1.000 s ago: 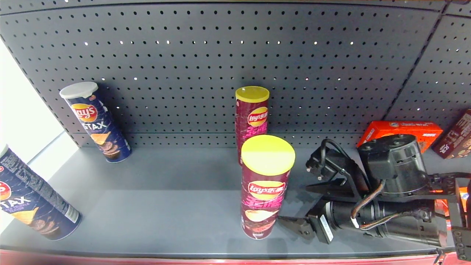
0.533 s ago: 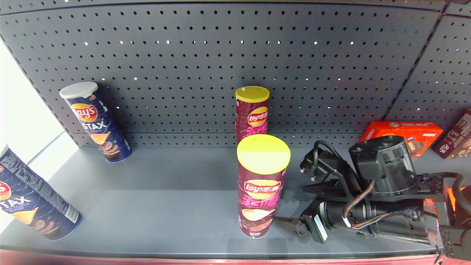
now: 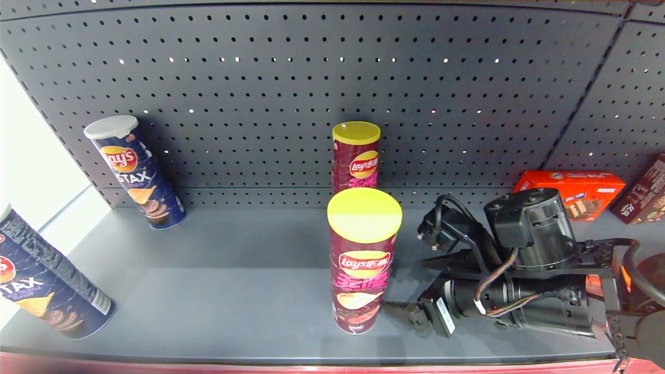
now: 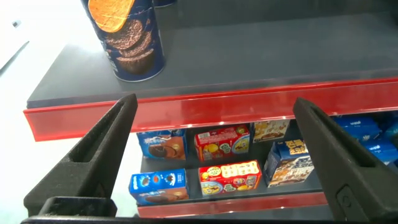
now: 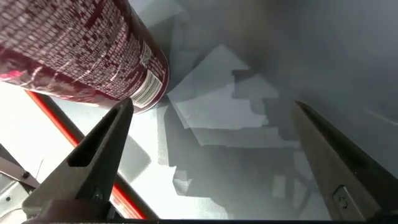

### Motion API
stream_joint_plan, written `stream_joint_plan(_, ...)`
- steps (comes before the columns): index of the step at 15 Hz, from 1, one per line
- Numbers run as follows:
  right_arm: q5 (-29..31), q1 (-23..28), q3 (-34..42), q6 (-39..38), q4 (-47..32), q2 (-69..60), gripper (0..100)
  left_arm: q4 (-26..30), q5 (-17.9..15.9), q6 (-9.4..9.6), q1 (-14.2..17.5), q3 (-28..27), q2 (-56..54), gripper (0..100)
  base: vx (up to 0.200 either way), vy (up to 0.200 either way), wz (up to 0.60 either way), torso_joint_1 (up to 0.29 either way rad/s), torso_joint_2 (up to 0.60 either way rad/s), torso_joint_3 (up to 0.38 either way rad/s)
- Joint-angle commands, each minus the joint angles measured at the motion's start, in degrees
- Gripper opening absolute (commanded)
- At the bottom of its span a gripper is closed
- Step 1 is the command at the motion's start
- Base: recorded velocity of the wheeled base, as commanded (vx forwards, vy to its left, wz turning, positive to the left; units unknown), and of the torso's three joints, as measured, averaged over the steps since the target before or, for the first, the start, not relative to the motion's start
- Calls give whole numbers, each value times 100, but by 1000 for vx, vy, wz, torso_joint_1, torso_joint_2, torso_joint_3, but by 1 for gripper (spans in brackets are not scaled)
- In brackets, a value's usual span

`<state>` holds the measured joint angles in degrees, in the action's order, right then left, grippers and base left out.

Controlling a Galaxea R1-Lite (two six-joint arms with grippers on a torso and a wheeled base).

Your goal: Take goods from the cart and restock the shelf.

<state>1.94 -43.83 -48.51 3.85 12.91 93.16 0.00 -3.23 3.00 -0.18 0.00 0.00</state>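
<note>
Grey metal shelf, backed by a dark perforated pegboard and edged along the front by a red strip

Item 1: front maroon can, yellow lid. Upright near the front edge of the shelf, about mid-width, base on the grey surface.

Item 2: rear maroon can, yellow lid. Upright against the pegboard, directly behind item 1 and apart from it.

Item 3: rear blue can, pale lid. Standing at the back left of the shelf, close to the pegboard.

Item 4: front blue can. Standing at the far left near the front edge, well apart from item 3.

Item 5: orange box. Lying flat at the back right; dark red box just beyond it at the edge of view.

Item 6: right gripper. Low over the shelf, just right of the front maroon can, fingers spread wide and unloaded. One fingertip just beside the can's base; contact not discernible.

Item 7: left gripper. Fingers spread wide, unloaded, facing the red strip, with the front blue can on the shelf beyond.

Item 8: small boxes. Rows of coloured packets on the lower shelf beneath the red strip
</note>
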Motion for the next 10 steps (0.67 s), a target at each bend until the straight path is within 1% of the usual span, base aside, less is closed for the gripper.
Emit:
stream_joint_plan(1,17,-3,25,1,1,-52,100,0,-2,-1,1,0,9,100,0,0,0,0,0,0)
stream_joint_plan(3,17,50,69,-7,1,-158,100,0,-2,-1,1,0,9,100,0,0,0,0,0,0)
stream_joint_plan(5,35,419,113,-7,1,-756,100,0,-2,-1,1,0,9,100,0,0,0,0,0,0)
stream_joint_plan(8,26,1122,122,-16,-8,-1678,100,0,-2,-1,1,0,9,100,0,0,0,0,0,0)
stream_joint_plan(9,26,1552,210,-7,-8,-2197,100,0,-2,-1,1,0,9,100,0,0,0,0,0,0)
stream_joint_plan(10,17,1781,315,1,-8,-2487,100,0,-2,-1,1,0,9,100,0,0,0,0,0,0)
